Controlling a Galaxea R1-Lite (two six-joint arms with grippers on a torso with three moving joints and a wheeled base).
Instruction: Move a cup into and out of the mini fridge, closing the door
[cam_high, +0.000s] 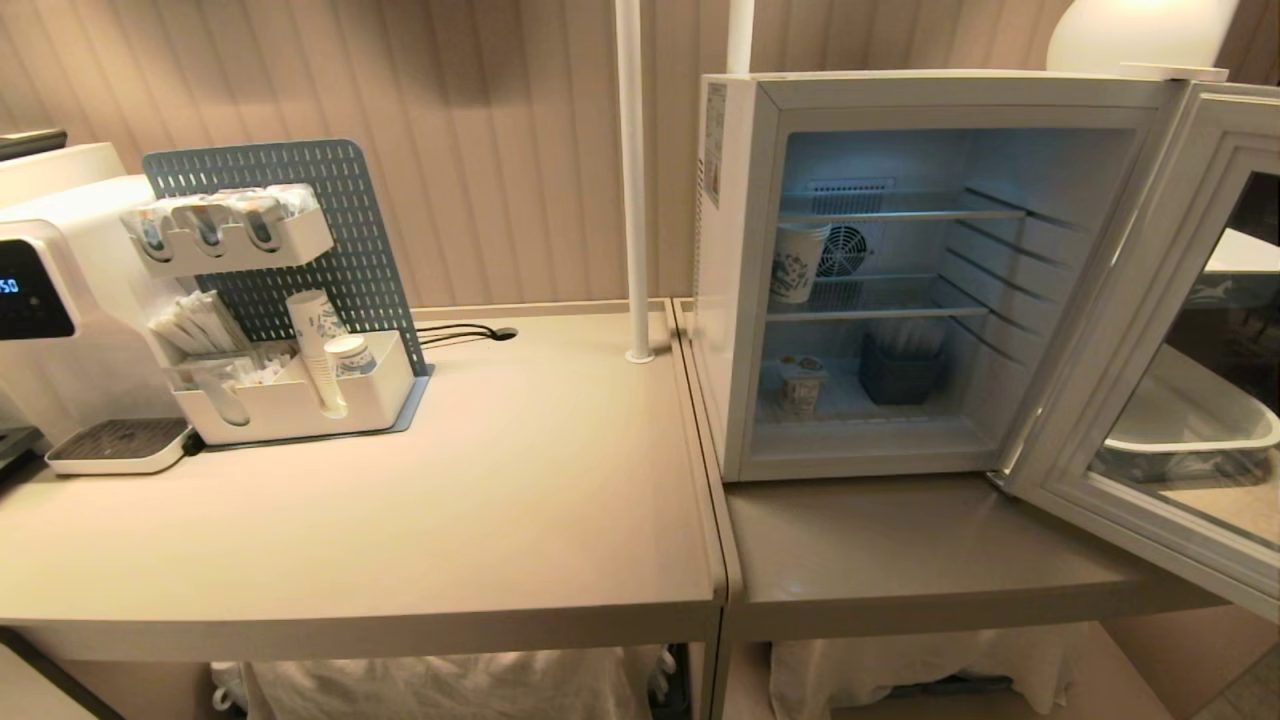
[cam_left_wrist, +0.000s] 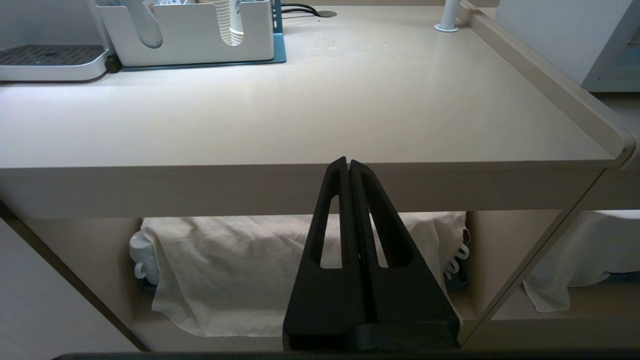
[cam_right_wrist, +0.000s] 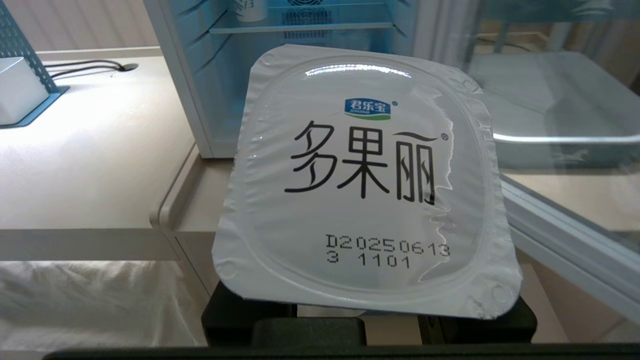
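In the right wrist view my right gripper (cam_right_wrist: 367, 240) is shut on the cup (cam_right_wrist: 365, 180), a small tub. Its squarish white foil lid carries black characters and a printed date code and hides the fingertips. The cup hangs off the table's front edge, facing the mini fridge (cam_high: 735, 300), which stands open on the right table. The door (cam_high: 1120, 330) is swung wide to the right. My left gripper (cam_left_wrist: 349, 165) is shut and empty, low before the left table's front edge. Neither arm shows in the head view.
Inside the fridge a tall paper cup (cam_high: 797, 262) stands on the middle glass shelf. A small tub (cam_high: 803, 382) and a dark basket (cam_high: 900, 368) sit on the floor. A white organiser (cam_high: 300, 400), pegboard and coffee machine (cam_high: 50, 300) stand far left. A white pole (cam_high: 632, 180) rises between tables.
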